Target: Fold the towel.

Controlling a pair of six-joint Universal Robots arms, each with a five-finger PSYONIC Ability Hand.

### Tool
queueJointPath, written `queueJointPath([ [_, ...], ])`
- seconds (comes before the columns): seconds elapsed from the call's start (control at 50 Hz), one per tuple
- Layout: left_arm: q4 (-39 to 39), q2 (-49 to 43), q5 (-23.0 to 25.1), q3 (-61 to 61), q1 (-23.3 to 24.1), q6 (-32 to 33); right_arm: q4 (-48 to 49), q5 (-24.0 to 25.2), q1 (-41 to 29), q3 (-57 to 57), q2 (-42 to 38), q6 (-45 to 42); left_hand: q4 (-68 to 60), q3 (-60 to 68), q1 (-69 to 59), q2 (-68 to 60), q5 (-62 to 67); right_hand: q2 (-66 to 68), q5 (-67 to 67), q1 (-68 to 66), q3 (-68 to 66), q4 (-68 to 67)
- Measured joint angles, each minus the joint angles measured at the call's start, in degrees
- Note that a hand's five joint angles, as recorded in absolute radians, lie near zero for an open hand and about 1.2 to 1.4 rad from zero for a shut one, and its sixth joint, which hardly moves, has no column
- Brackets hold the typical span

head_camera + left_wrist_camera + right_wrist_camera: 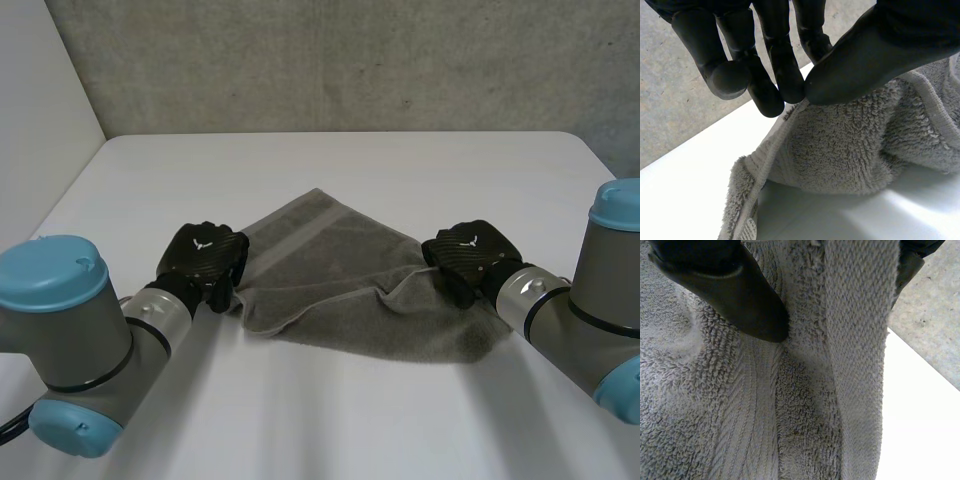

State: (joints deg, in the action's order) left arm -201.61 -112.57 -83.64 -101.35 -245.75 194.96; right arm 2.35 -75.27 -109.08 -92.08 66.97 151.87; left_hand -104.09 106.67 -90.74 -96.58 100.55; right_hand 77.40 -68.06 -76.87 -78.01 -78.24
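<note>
Left hand [203, 255], right hand [468, 255] at towel [330, 285] ends

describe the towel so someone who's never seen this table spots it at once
On the white table, look between the two black hands: the left hand pinches one side, the right hand grips the other. The towel is the rumpled grey terry cloth with a flat woven band, soft where its neighbours are hard black machine parts.
</note>
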Motion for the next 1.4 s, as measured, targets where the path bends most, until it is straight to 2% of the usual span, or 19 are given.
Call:
queueJointPath([
  [0.06, 1.57, -1.87, 1.92, 2.03, -1.99, 0.47, -1.88, 0.16, -0.09, 1.01, -0.32, 0.77, 11.5, -12.78, 0.04, 2.92, -7.65, 0.1, -0.18, -0.08, -0.22, -0.17],
  [0.1, 2.36, -2.83, 2.87, 3.08, -3.04, 0.71, -2.85, 0.28, -0.11, 1.57, -0.51, 1.18, 13.15, -14.32, 0.04, 4.08, -8.97, 0.1, -0.18, -0.08, -0.22, -0.17],
  [0.22, 4.09, -4.77, 4.99, 5.24, -5.34, 1.2, -4.96, 0.76, 0.26, 2.93, -0.9, 2.08, 13.54, -14.93, 0.04, 4.92, -9.3, 0.1, -0.18, -0.08, -0.22, -0.17],
  [0.54, 3.99, -4.92, 4.86, 5.07, -4.46, 1.36, -5.16, 0.95, 0.5, 3.61, -0.73, 2.02, 13.54, -15.13, 0.04, 4.92, -9.31, 0.1, -0.18, -0.09, -0.22, -0.17],
  [0.72, 3.86, -6.81, 4.85, 5.14, -4.47, 4.03, -5.24, 1.1, 0.46, 3.42, -0.83, 2.01, 13.96, -15.71, 0.05, 5.4, -9.78, 0.11, -0.18, -0.09, -0.22, -0.17],
  [0.78, 3.86, -7.0, 4.88, 5.08, -4.47, 5.12, -5.25, 1.12, 0.42, 3.3, -0.86, 1.98, 20.46, -22.33, 5.73, 12.34, -16.43, 0.11, -0.18, -0.09, -0.22, -0.17],
  [0.84, 3.96, -7.02, 4.91, 4.96, -4.47, 6.0, -5.26, 1.15, 0.41, 3.18, -0.88, 1.95, 36.21, -37.94, 22.57, 28.29, -31.64, 0.1, -0.18, -0.09, -0.22, -0.18],
  [0.96, 4.39, -6.54, 4.96, 4.28, -4.48, 7.22, -5.26, 1.23, 0.44, 3.02, -0.9, 1.94, 49.82, -52.48, 36.76, 42.55, -46.16, 0.11, -0.18, -0.09, -0.22, -0.17],
  [1.26, 5.07, -6.03, 5.72, 2.13, -4.68, 16.09, -5.25, 1.27, 0.45, 2.86, -1.0, 1.91, 55.95, -59.45, 43.04, 49.26, -53.09, 0.11, -0.18, -0.09, -0.22, -0.17],
  [1.4, 7.41, -5.24, 7.6, 1.59, -4.82, 17.44, -5.2, 1.27, 0.44, 2.73, -1.15, 1.88, 55.99, -59.5, 43.12, 49.28, -53.11, 0.11, -0.18, -0.09, -0.22, -0.17],
])
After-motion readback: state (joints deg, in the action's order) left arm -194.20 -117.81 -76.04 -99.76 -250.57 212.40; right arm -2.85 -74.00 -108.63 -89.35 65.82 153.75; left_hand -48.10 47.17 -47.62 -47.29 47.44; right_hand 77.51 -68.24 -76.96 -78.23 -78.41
